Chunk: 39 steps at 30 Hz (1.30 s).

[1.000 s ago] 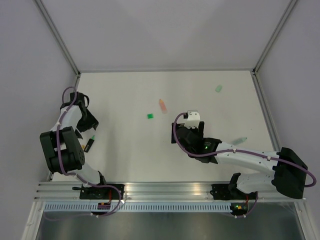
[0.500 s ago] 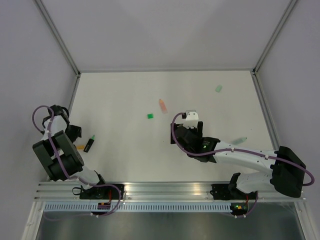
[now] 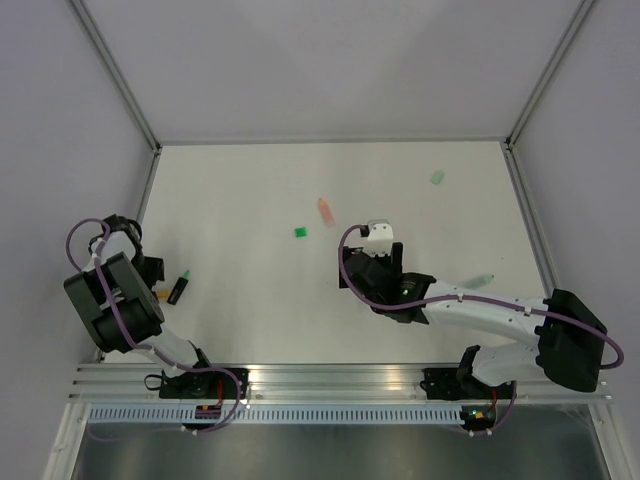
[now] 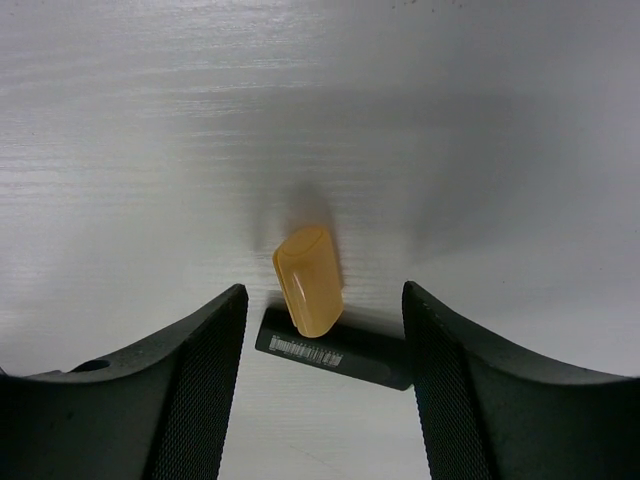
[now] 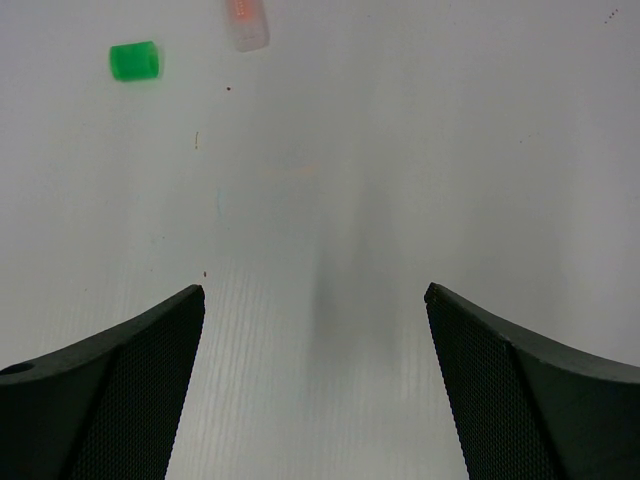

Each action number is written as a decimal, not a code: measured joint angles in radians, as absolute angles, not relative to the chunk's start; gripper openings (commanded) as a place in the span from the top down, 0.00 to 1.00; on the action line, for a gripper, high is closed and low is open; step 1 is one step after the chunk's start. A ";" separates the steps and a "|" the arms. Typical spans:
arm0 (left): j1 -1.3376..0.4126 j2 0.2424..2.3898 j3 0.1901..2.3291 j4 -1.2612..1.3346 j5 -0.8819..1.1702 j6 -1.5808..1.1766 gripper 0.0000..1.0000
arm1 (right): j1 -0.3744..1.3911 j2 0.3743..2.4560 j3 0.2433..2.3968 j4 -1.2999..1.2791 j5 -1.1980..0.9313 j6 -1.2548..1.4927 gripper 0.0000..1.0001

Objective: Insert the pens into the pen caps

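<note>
We see the left end effector (image 4: 322, 290) spread around an orange cap (image 4: 308, 278) touching a dark pen (image 4: 350, 352); the right end effector (image 5: 314, 290) gapes over the white table (image 5: 420, 150).

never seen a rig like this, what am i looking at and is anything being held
Two robot arms are bolted to a white table. One picture looks down from above; the other two come from a camera on each wrist, dark fingers at the bottom. Lying there: an orange pen, a mint pen, a dark pen, a green cap, a paler green cap, an orange cap. The left gripper stands open around the orange cap, which lies against the dark pen; the right gripper is open too. Nothing is held.
</note>
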<state>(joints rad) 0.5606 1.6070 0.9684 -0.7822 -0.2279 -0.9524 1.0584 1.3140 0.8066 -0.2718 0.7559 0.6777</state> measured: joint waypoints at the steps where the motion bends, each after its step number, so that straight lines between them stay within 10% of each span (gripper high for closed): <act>1: 0.561 1.607 0.968 -0.781 -0.234 -0.959 0.34 | 1.058 1.317 0.808 -0.271 0.754 0.677 0.02; 23: 0.561 1.607 0.907 -0.697 -0.254 -0.984 0.45 | 1.058 1.348 0.818 -0.285 0.730 0.678 0.03; 39: 0.561 1.603 0.896 -0.641 -0.233 -0.962 0.98 | 1.058 1.376 0.834 -0.300 0.729 0.678 0.03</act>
